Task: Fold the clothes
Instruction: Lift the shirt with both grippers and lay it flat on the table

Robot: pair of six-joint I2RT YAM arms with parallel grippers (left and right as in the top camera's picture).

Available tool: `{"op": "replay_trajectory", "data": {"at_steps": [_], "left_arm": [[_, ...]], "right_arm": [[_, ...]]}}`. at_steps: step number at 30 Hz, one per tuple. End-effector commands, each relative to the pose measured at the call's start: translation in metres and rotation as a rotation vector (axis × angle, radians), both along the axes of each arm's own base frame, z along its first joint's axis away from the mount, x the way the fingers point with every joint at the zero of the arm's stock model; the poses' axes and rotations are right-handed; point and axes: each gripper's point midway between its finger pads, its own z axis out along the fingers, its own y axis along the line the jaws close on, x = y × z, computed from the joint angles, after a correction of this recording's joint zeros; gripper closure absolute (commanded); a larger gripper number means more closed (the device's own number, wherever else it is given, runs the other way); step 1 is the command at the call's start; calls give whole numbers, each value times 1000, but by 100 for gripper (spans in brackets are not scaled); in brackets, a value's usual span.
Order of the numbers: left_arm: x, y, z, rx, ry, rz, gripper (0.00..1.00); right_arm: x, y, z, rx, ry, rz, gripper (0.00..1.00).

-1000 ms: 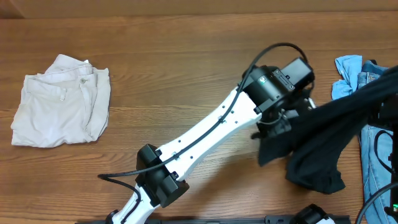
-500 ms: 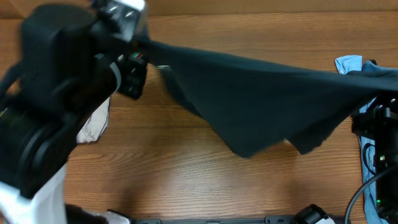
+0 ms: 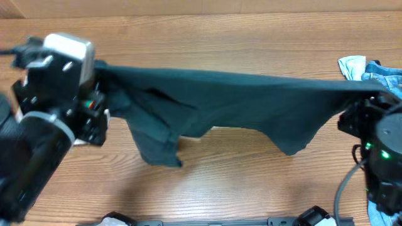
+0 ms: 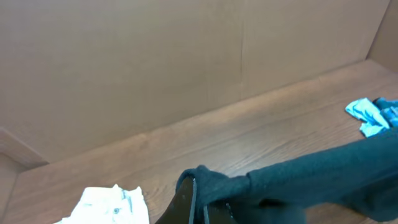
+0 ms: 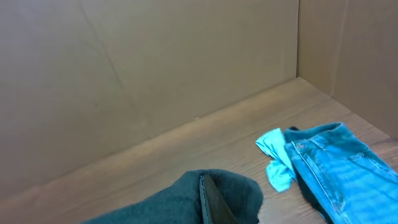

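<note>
Shirt: the dark T-shirt (image 3: 220, 94) hangs as one long band across the middle of the surface (image 3: 239, 188), with one end at each arm and loose cloth sagging below a taut upper edge.
Left jaws: closed tight on the shirt's left end. The left wrist view shows cloth bunched around the fingers (image 4: 189, 198).
Right jaws: closed tight on the shirt's right end, with cloth wrapped over the fingers (image 5: 210, 198).
Why held so: pulling the two ends well apart probably takes out the bunching, so the shirt can be laid flat before any fold.
Height: the top edge looks lifted. Whether the sagging parts touch the wood cannot be told.
Neighbours: the white shorts (image 4: 112, 202) lie by the left arm (image 3: 53, 113), and the jeans (image 5: 336, 162) lie at the right edge near the right arm (image 3: 380, 147). Both are out of the middle.
Stage: no fold shows yet, so this looks early, still spreading.
Risk: the lower cloth may land creased or overlap the shorts.
</note>
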Motion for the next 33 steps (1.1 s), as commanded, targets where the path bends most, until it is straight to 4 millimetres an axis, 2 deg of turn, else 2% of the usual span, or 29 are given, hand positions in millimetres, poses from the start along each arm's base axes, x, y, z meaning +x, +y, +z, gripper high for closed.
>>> {"op": "replay_trajectory", "data": {"at_steps": [1,5,9,12,14,17,20,24,25,27,30,31,32,33], "left_arm": [[-40,28,23,-44,-109,66,96],[-76,39,39,-85,-190,45,96],[-104,51,53,-98,-269,46,96],[-104,64,48,-67,-258,115,96],[-92,65,36,-30,-201,147,96],[-52,56,9,55,-64,174,96],[1,35,-22,141,75,165,96],[89,1,-69,252,225,139,95],[120,-11,-89,294,268,124,95],[168,-28,-128,353,335,105,94],[222,-40,-182,395,416,105,94],[242,-41,-204,404,443,114,90],[262,-39,-224,410,458,126,82],[276,-36,-237,408,466,140,74]], "right_arm": [[-24,-19,27,40,-70,-33,96],[-41,-28,33,37,-58,-25,96],[-50,-19,38,83,-58,63,96],[-49,-17,38,87,-57,71,96],[-45,-15,37,80,-45,70,96],[-30,-6,27,50,10,68,96],[-7,8,11,-1,101,64,95],[42,25,-22,-88,250,12,95],[64,25,-37,-111,307,-29,95],[104,25,-68,-115,401,-75,95],[167,15,-117,-99,497,-122,95],[193,7,-137,-104,522,-128,95],[214,1,-150,-101,531,-120,89],[238,-6,-167,-93,537,-94,78]]}}
